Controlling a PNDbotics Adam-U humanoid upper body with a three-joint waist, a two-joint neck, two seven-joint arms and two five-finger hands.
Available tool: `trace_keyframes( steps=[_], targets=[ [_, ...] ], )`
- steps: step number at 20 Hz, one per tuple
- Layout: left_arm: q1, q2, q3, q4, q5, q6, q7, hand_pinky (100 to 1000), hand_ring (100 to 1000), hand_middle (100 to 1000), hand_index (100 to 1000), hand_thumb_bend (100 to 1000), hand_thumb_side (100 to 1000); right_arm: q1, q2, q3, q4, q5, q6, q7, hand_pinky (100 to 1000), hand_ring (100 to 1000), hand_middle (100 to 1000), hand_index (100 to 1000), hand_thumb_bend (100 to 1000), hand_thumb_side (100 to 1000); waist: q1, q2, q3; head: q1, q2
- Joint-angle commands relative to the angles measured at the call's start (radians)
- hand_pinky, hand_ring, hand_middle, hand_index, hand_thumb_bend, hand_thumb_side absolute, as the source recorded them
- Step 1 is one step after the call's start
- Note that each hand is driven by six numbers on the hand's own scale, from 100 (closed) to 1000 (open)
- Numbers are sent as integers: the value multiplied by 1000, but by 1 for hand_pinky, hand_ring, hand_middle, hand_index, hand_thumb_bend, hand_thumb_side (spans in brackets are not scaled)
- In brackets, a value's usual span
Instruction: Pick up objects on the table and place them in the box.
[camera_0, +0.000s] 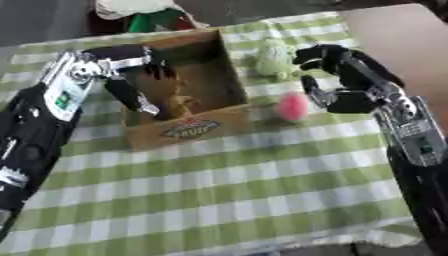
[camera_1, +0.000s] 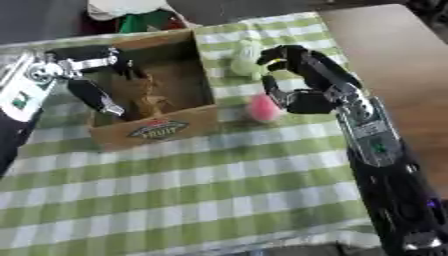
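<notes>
A green-and-white checked cloth (camera_0: 219, 190) is lying under my work, covering the table. Bare brown tabletop (camera_0: 402, 40) is showing to my right of it.

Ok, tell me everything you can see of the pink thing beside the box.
The pink object is small, rounded and egg-like, plain pink, its material unclear. It lies on the green checked tablecloth just right of the wooden box, apart from its wall, with a pale green object farther back. The right hand is open above it and to the right, not touching it.
</notes>
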Motion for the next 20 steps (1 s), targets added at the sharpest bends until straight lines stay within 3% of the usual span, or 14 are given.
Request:
trace_keyframes(
  steps=[1, 5, 11, 12, 20],
  targets=[
    [12, 67, 46, -100, 91, 45, 87, 691, 623, 648, 788, 753, 439, -25, -24, -6, 1, 14, -10, 0, 843, 939, 726, 755, 100, 199, -7, -21, 9, -13, 5],
    [67, 106, 79, -192, 168, 112, 178, 686, 618, 641, 786, 733, 430, -37, -40, -2, 25, 35, -32, 8, 844, 940, 730, 757, 100, 198, -13, -22, 27, -24, 5],
    [216, 159, 167, -329, 280, 213, 315, 665, 593, 615, 774, 658, 379, -54, -97, 10, 92, 105, -88, 16, 851, 965, 766, 787, 100, 169, -29, -20, 70, -52, 3],
    [241, 166, 179, -350, 294, 226, 329, 665, 592, 614, 774, 680, 400, -56, -108, 11, 103, 121, -99, 20, 851, 966, 769, 788, 100, 200, -32, -19, 74, -55, 3],
    [346, 193, 228, -426, 348, 284, 368, 662, 589, 610, 774, 674, 395, -57, -166, -8, 189, 204, -142, 9, 850, 970, 778, 798, 100, 205, -44, -18, 83, -68, -2]
  ],
)
